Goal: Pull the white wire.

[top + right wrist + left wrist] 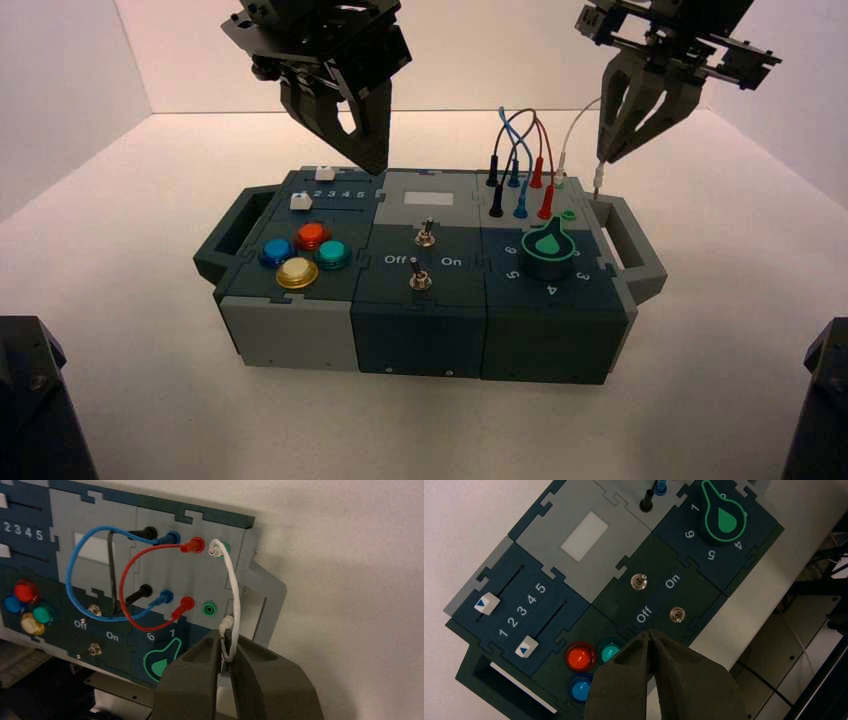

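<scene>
- Fingers of my left gripper (pixel 650 636) were pressed together on nothing, idle above the box's (pixel 300 340) left end.
- At the box's right edge, the white wire (pixel 233 591) had one plug seated, one free of its green socket (pixel 210 609).
- My right gripper (pixel 226 642) pinched that wire; I judged the seated plug called for a straight pull off the box.

High view: above and behind both arms, looks down at the whole box (pixel 420 300) on the counter (pixel 150 400). Left wrist view: close over sliders, buttons, toggles. Right wrist view: close on the wire sockets. All 3 share the Off/On toggle panel (pixel 656 600).
</scene>
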Available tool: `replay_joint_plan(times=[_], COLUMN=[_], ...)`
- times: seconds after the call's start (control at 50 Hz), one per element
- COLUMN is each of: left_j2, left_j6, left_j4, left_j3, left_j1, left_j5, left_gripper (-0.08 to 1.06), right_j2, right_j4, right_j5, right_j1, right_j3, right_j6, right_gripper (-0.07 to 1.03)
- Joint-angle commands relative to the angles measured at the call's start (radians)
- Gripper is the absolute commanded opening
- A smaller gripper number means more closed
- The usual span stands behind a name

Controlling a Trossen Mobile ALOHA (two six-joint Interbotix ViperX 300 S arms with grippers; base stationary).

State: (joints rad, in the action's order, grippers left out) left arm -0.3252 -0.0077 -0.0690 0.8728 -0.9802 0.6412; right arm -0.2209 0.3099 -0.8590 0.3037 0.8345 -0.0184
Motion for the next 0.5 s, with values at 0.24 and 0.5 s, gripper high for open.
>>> replay_joint_plan(times=[0.24,0.5], left_j2=[-0.014,-0.017], left_j6=[0.002,0.002], left_j4=[0.005,0.005], left_j3=[-0.028,-0.028], left_j1=[-0.003,-0.002], left_j5=[-0.005,-0.002], left_gripper=[-0.03,-0.03], right_j2=[-0.015,-0.08], right_j4=[0.015,0.064], right_j5=[-0.015,-0.04], right_j1=[0.0,0.002], right_j3=[-0.008,0.017], right_j6=[-0.005,0.0], right_gripper=[0.2,0.2])
